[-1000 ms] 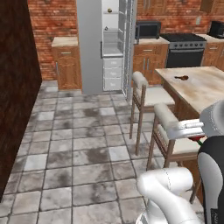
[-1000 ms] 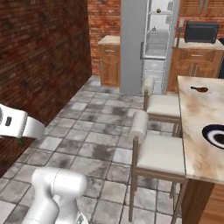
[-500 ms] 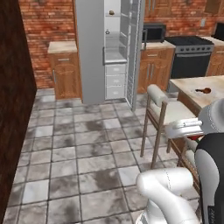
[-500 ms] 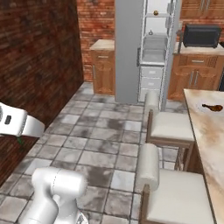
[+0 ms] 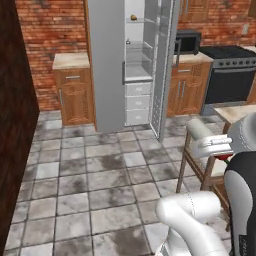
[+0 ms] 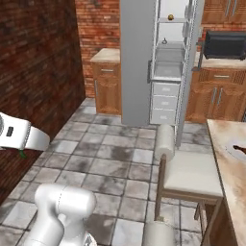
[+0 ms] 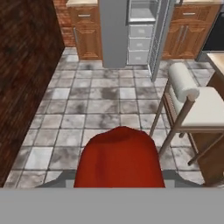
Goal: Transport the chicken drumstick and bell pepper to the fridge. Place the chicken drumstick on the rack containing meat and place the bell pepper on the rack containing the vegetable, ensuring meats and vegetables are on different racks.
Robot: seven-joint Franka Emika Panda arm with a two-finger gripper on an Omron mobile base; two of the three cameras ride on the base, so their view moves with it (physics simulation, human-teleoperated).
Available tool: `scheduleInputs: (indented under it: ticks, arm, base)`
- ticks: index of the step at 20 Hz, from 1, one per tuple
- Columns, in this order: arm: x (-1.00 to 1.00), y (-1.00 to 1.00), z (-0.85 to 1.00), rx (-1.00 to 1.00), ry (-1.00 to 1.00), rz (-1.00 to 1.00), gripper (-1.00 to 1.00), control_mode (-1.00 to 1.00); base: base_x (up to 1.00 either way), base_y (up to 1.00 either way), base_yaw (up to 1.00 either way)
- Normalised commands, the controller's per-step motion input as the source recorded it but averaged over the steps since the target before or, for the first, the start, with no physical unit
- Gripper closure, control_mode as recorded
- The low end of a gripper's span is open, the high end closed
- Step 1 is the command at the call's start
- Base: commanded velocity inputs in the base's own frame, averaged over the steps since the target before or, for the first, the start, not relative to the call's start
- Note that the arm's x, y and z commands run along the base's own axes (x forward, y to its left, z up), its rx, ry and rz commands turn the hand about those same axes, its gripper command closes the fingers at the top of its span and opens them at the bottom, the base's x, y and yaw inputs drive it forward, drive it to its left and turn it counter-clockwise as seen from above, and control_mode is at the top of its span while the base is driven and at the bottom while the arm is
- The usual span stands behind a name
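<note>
The red bell pepper (image 7: 119,159) sits low in the hand view, between the fingertips of my gripper (image 5: 224,154), which is shut on it. A red sliver of it shows under the white hand in the left base view. The grey fridge (image 5: 107,70) stands ahead across the tiled floor with its door open, showing pale shelves (image 5: 137,46) and drawers (image 6: 165,102). A small brown item (image 6: 170,18) lies on an upper rack and another small item (image 6: 164,42) one rack lower. The chicken drumstick (image 6: 239,150) is a dark sliver on the island top at the right edge.
A white-cushioned stool (image 7: 194,103) and the island (image 6: 229,158) stand to my right. A dark brick wall (image 5: 15,125) runs along the left. Wooden cabinets (image 5: 75,92) flank the fridge, with a microwave (image 5: 188,42) and stove (image 5: 231,70) on the right. Open tiled floor (image 5: 100,165) lies between.
The base has driven on and turned, so the whole scene shifted. The fridge is now nearer and more central, and the island has slid off to the right. The pepper stays in the grip.
</note>
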Motion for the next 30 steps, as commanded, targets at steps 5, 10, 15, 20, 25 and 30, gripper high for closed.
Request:
scheduleInputs:
  ticks: [5, 10, 15, 20, 25, 30]
  arm:
    - [0.00, 0.00, 0.00, 0.00, 0.00, 0.00, 1.00, 1.00]
    - [0.00, 0.00, 0.00, 0.00, 0.00, 0.00, 1.00, 1.00]
    - [0.00, 0.00, 0.00, 0.00, 0.00, 0.00, 1.00, 1.00]
    - [0.00, 0.00, 0.00, 0.00, 0.00, 0.00, 1.00, 1.00]
    - [0.00, 0.00, 0.00, 0.00, 0.00, 0.00, 1.00, 1.00]
    - [0.00, 0.00, 0.00, 0.00, 0.00, 0.00, 1.00, 1.00]
  base:
    - [1.00, 0.00, 0.00]
    - [1.00, 0.00, -0.01]
    - [1.00, 0.00, 0.00]
    - [1.00, -0.06, 0.00]
    - [1.00, -0.17, -0.06]
    - [1.00, -0.20, -0.18]
